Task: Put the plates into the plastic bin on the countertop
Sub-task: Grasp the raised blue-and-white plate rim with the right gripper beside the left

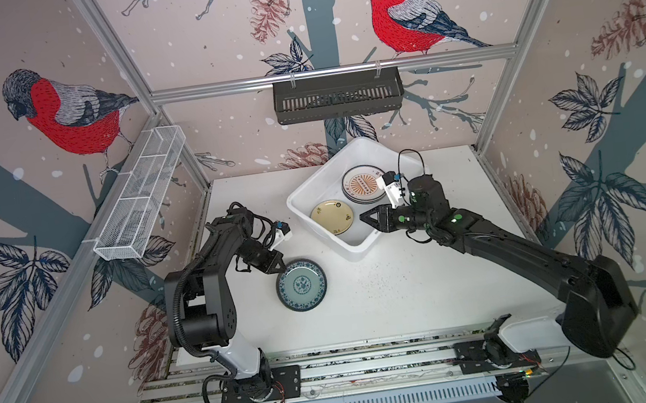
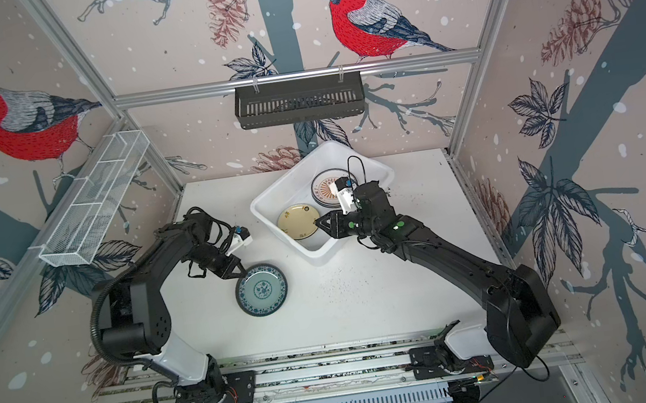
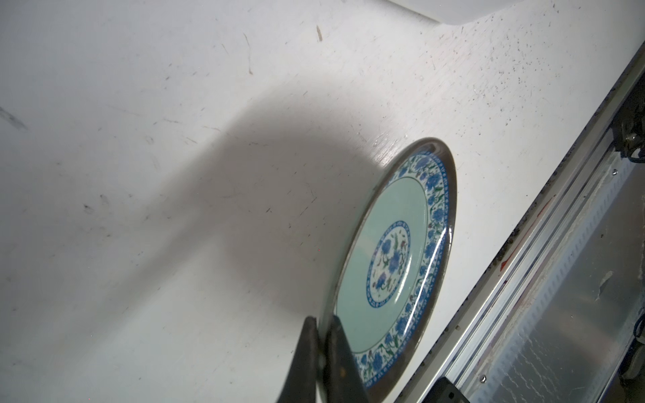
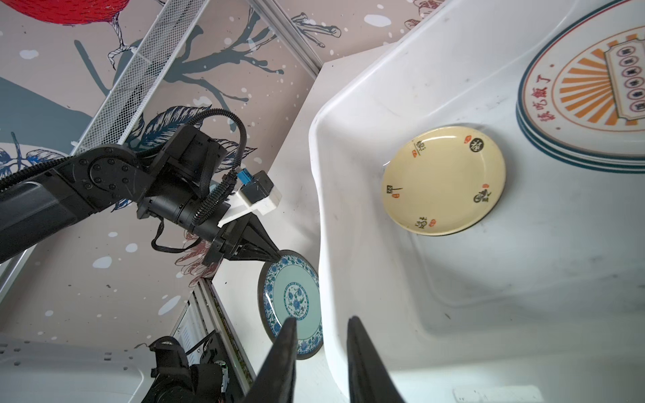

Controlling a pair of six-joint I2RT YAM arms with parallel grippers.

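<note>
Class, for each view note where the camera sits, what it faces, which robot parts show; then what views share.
Top views: overhead, looking down at the countertop and plastic bin; left arm and right arm whole.
Left wrist: on left arm, facing the teal plate; left gripper pinches its rim.
Right wrist: on right arm, facing into the bin past the open right gripper; left arm visible.
Shared: teal plate in all four.

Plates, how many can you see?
3 show: the teal plate outside the plastic bin, its rim in the left gripper; the cream-yellow plate inside the bin; the sunburst plate beside it, topping a stack hiding more.
</note>
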